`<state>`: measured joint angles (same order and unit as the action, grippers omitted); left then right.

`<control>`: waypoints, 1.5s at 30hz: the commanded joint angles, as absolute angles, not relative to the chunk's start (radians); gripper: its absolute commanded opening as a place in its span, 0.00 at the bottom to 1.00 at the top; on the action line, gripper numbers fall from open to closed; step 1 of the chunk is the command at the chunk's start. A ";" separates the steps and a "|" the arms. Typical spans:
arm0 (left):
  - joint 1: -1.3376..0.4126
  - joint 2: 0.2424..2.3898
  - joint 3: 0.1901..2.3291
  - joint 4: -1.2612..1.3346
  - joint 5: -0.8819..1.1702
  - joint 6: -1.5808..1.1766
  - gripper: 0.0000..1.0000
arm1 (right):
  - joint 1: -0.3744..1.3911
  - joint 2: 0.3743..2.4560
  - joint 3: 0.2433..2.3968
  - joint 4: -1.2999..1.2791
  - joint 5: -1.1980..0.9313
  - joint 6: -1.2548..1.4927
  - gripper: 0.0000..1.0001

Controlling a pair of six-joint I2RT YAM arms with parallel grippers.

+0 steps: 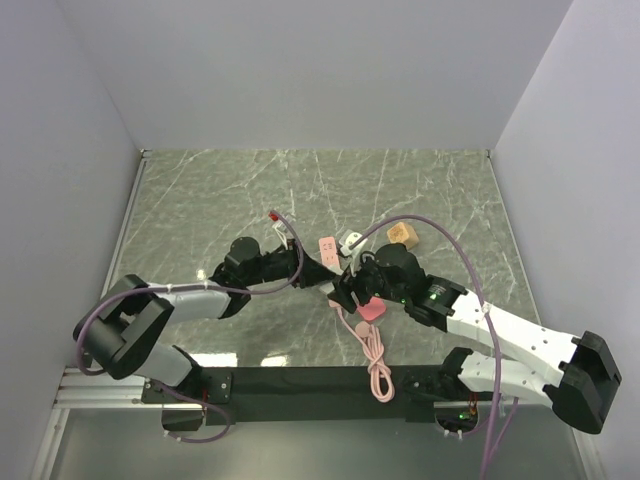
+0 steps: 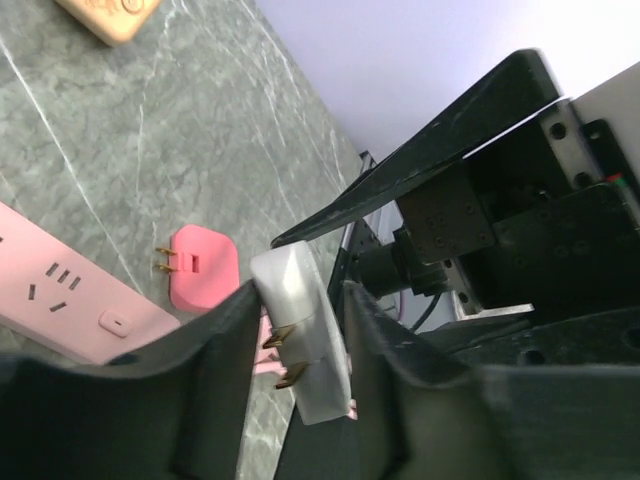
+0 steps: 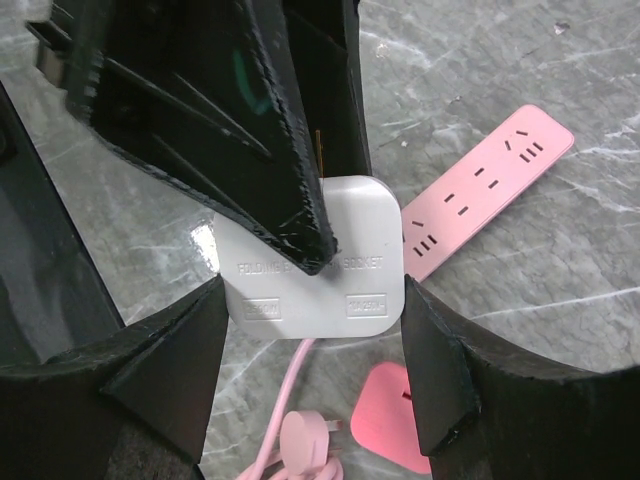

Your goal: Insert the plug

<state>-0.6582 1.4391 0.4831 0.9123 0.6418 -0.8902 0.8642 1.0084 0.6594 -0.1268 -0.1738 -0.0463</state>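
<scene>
White adapter (image 3: 365, 230) is gripped by both right gripper (image 3: 312, 300) & left gripper (image 2: 300, 295), mid-table; plug (image 2: 203, 265) is seen lying near-right of power strip (image 2: 60, 290).

Plug (image 3: 385, 432) partly behind the right hand (image 3: 315, 292); power strip (image 3: 490, 180) partly behind white adapter (image 3: 345, 235).

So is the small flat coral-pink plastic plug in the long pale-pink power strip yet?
Out. The plug lies on the marble table beside the power strip, its brass prongs bare.

white adapter (image 3: 310, 300), embossed "FOLDING", then "SOCKET", middle of line hidden
</scene>
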 commanded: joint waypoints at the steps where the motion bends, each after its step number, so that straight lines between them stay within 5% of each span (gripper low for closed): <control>1: -0.661 1.462 0.518 0.989 0.712 -0.908 0.42 | 0.871 0.993 0.680 -0.068 -0.179 -0.058 0.15; 10: -0.663 1.543 0.515 1.133 0.790 -0.983 0.21 | 0.871 0.954 0.669 -0.071 -0.134 -0.045 0.20; 12: -0.661 1.540 0.509 1.146 0.789 -0.992 0.01 | 0.871 0.948 0.666 -0.069 -0.115 -0.029 0.35; 13: -0.661 1.529 0.508 1.143 0.776 -0.986 0.01 | 0.870 0.946 0.670 -0.069 -0.101 -0.012 0.52; 16: -0.652 1.494 0.499 1.098 0.724 -0.933 0.00 | 0.867 0.945 0.681 -0.071 -0.068 -0.002 0.60; 19: -0.594 1.418 0.459 1.060 0.638 -0.910 0.00 | 0.861 0.946 0.709 -0.080 -0.015 0.066 0.85; 23: -0.502 1.315 0.425 1.068 0.586 -0.901 0.00 | 0.792 0.879 0.701 -0.025 0.017 0.196 0.87; 35: -0.502 1.281 0.400 1.287 0.687 -0.957 0.00 | 0.632 0.902 0.641 0.325 -0.524 0.443 0.86; 45: -0.518 1.281 0.393 1.387 0.753 -1.045 0.00 | 0.586 0.969 0.589 0.460 -0.635 0.474 0.84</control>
<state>-0.5049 1.2945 0.3965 1.2598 0.7082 -1.0080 0.5941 0.9585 0.5980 0.3492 -0.5610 0.4492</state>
